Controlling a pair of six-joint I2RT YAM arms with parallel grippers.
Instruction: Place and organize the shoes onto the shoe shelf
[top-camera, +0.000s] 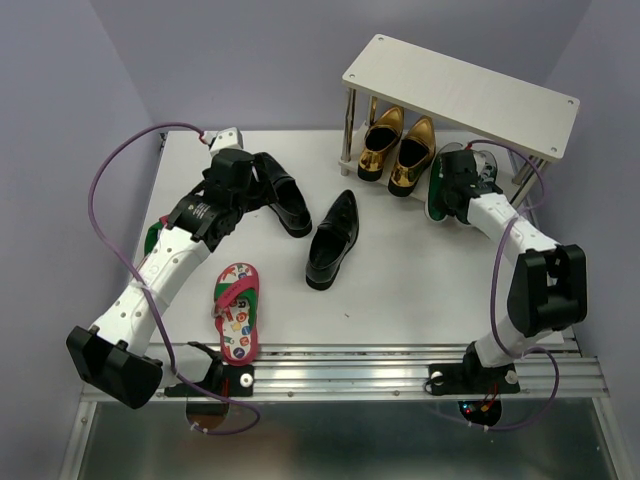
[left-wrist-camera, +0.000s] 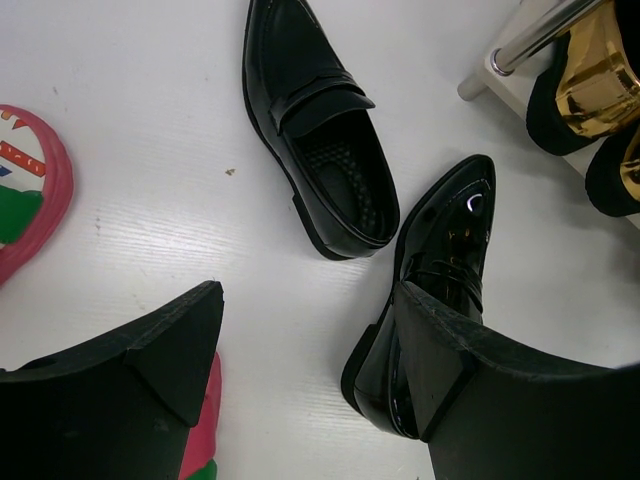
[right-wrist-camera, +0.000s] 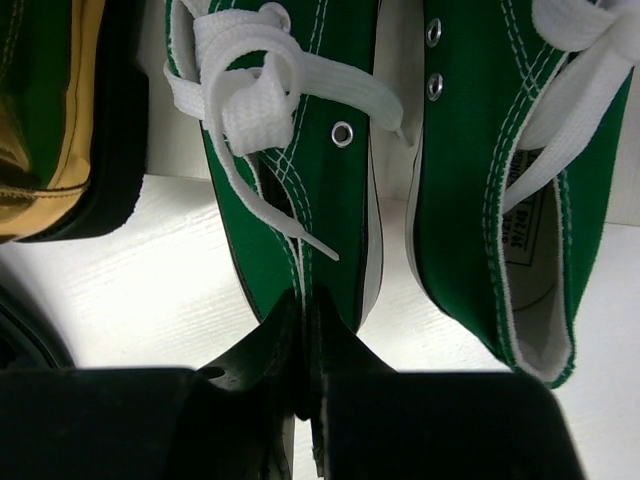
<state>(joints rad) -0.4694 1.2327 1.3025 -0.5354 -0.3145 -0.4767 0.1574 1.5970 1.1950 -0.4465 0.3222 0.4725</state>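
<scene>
1. Left gripper (left-wrist-camera: 305, 310) jaws apart, above black loafer (left-wrist-camera: 445, 240) heel.
2. Loafer looks stiff, glossy, prob slippery; take side wall nr heel.
3. Right gripper (right-wrist-camera: 305, 315) clamped on green sneaker (right-wrist-camera: 300, 190) canvas, under shelf (top-camera: 460, 90).

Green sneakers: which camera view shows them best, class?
Right wrist: the green sneakers fill the frame, white laces and eyelets sharp. Top external catches only a green sliver by the right gripper near the shoe shelf. Left wrist shows none of them.
</scene>
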